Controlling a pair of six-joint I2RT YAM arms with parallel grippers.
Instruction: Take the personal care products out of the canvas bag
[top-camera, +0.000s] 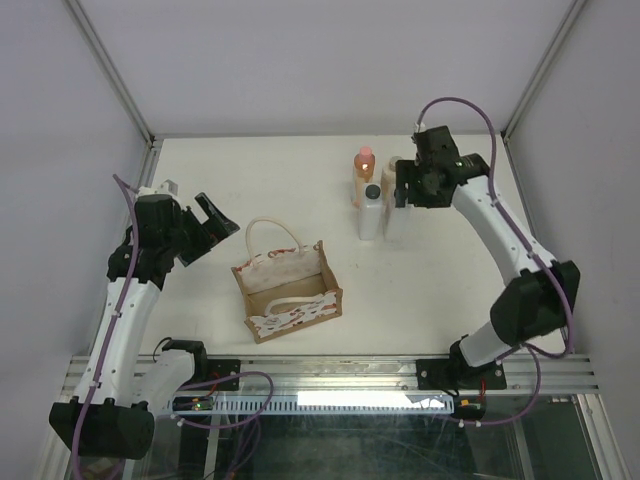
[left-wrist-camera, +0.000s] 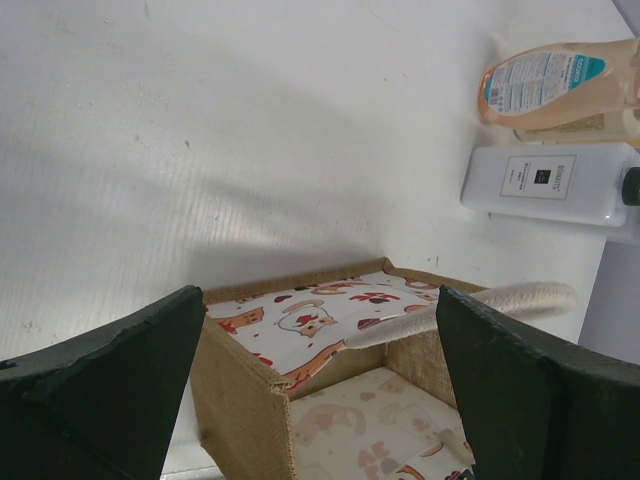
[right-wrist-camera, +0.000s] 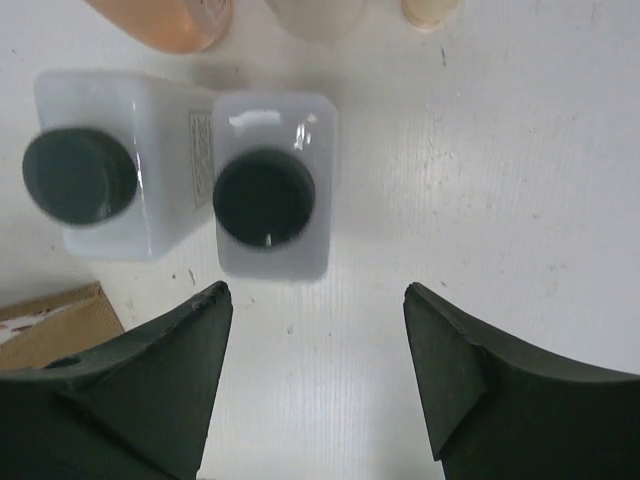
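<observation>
**A:** Start at the left. What's the left tool (top-camera: 208, 225) doing?

**B:** Its jaws are spread wide with nothing between them, and it hangs just left of the canvas bag (top-camera: 287, 290). The bag sits upright near the middle of the worktop (top-camera: 200, 165) with its mouth open. The left wrist view shows only patterned lining in the part of the inside it can see.

**A:** And the products?

**B:** All five stand outside the bag in a tight cluster to its right, towards the back. The orange bottle (top-camera: 365, 168), the beige bottle (top-camera: 390, 172) and a slimmer beige item are behind. The two white bottles, one (top-camera: 371, 212) and the other (right-wrist-camera: 268, 195), stand in front, side against side.

**A:** How would they handle?

**B:** I'd guess stiff, smooth plastic that is fairly light. They are tall and narrow, so they would tip easily. I'd pinch a bottle across the body just under the cap, because the caps look slick. The bag looks light and soft-walled with floppy rope handles, so it would probably slide if nudged.

**A:** The right tool (right-wrist-camera: 317, 292)?

**B:** It hovers just above the right-hand white bottle with its jaws apart, gripping nothing.

**A:** Surface and room?

**B:** The worktop is matte white with faint scuffs. Pale walls close in three sides, there are metal posts at the corners, and a rail runs along the near edge.
</observation>
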